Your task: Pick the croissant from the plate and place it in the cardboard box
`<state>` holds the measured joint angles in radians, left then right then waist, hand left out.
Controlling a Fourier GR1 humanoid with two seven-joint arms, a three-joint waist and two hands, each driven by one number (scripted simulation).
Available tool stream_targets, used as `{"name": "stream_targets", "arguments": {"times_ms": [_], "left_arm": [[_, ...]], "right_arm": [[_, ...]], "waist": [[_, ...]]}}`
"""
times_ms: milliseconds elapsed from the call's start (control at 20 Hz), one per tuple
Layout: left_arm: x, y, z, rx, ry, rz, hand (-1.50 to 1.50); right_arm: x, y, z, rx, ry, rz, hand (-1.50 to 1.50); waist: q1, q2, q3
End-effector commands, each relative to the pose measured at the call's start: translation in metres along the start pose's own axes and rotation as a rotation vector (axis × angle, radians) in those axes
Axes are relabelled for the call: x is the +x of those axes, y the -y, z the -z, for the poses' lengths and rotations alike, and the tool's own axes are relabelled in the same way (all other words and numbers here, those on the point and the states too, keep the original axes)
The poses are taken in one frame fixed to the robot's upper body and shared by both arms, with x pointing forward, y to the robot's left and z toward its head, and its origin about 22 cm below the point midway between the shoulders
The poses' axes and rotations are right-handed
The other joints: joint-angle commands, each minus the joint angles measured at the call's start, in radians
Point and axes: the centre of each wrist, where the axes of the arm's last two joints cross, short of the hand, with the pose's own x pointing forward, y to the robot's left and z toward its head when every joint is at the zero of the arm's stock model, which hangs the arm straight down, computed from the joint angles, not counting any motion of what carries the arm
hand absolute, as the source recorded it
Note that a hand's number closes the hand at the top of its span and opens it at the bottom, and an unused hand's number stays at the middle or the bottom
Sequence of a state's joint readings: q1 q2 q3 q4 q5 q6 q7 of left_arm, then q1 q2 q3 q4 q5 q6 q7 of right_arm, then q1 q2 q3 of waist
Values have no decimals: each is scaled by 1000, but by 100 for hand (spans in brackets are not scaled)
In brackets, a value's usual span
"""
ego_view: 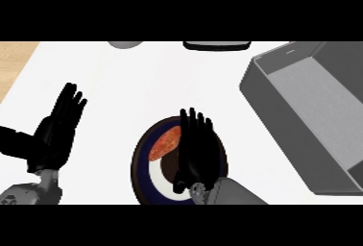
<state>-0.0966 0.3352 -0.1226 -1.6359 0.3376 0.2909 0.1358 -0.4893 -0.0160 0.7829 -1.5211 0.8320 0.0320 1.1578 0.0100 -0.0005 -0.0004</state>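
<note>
A white counter (142, 86) fills the view, with a strip of pale wood (14, 57) at about ten o'clock. The croissant (168, 143) lies on the dark-rimmed plate (139, 158) just below the middle of the scene, on the plate's ten o'clock side. The right hand (193, 149) hangs over the plate and covers much of it. Its fingers are straight, point to twelve o'clock and hold nothing, and its left edge is right against the pastry in this view. Whether it touches the pastry cannot be told.

The box (287, 125), which looks grey here, stands open-topped at three o'clock, well apart from the plate. The left hand (56, 134) rests open at nine o'clock, fingers up. A grey rounded object (126, 44) and a dark one (216, 45) are cut off at the counter's twelve o'clock edge.

The main risk is probably the offset. The croissant sits to the side of the palm, not under it, so fingers closing from here might catch only its edge, or push it toward the rim or off the plate. The plate itself could also slide under a sideways push.
</note>
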Motion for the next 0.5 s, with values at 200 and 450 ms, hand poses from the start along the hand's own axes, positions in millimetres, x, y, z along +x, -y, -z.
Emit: {"name": "stream_targets", "arguments": {"times_ms": [200,450], "left_arm": [[-6,15,7,-20,-3,-6,0],[-14,11,11,3,1,1,0]], "right_arm": [[5,-28,6,11,-166,-6,-150],[0,-21,15,-23,-190,-15,-150]], "waist": [[2,2,0],[-6,2,0]]}}
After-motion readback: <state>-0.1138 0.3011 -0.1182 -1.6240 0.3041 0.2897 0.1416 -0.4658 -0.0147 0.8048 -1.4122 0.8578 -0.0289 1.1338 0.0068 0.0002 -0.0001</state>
